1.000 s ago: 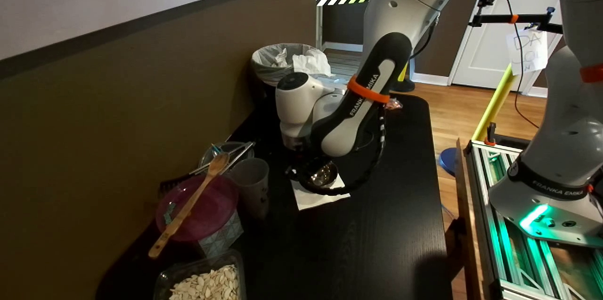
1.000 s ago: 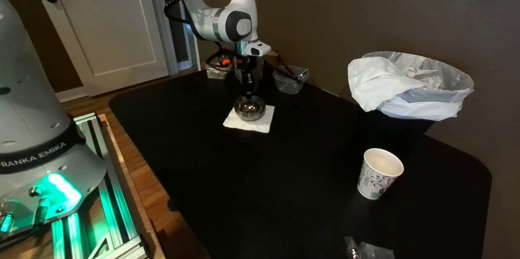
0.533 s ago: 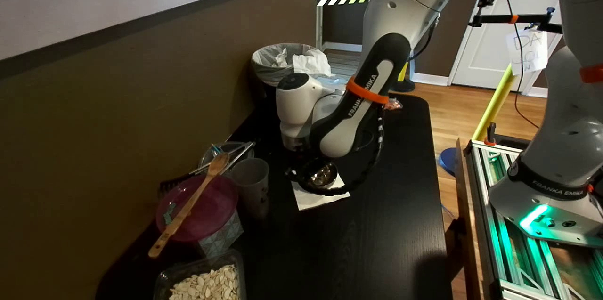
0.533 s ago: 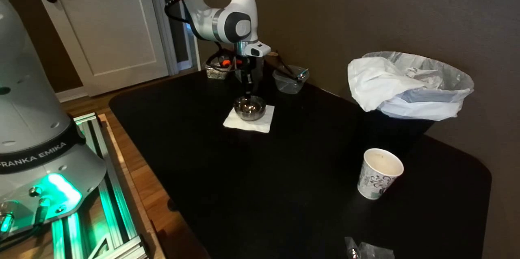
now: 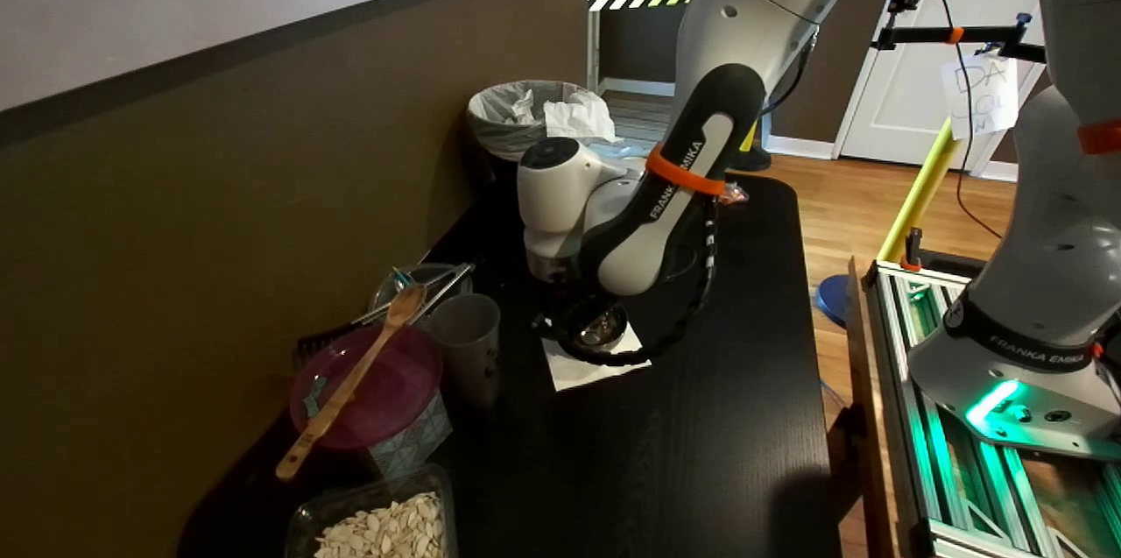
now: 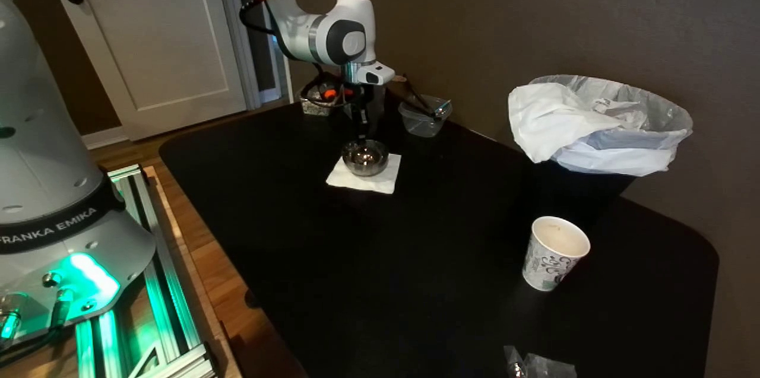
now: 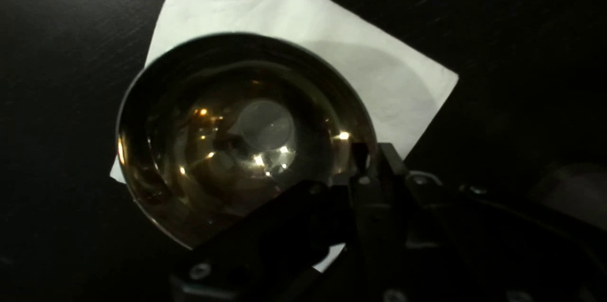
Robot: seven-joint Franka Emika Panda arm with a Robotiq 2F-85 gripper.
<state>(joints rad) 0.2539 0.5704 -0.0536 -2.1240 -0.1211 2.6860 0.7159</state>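
Note:
A shiny metal bowl [image 7: 223,150] stands on a white napkin [image 7: 393,84] on the black table. The bowl shows in both exterior views [image 6: 365,158] [image 5: 604,326], partly hidden by the arm and cable in one of them. My gripper [image 7: 373,150] points down at the bowl's edge. Its fingertips are close together with the rim between them, one inside the bowl and one outside. The bowl sits level on the napkin and holds only reflections of light. In an exterior view the gripper [image 6: 361,135] is at the bowl's far rim.
A patterned paper cup [image 6: 555,254] and plastic wrapping [image 6: 549,366] are on the table. A lined trash bin [image 6: 594,152] stands by the wall. A pink bowl [image 5: 412,374] with a wooden spoon [image 5: 350,387], a translucent cup [image 5: 467,339] and a tub of pale flakes [image 5: 385,527] line the wall side.
The arm has shifted very slightly. The bowl and napkin stay in the same place.

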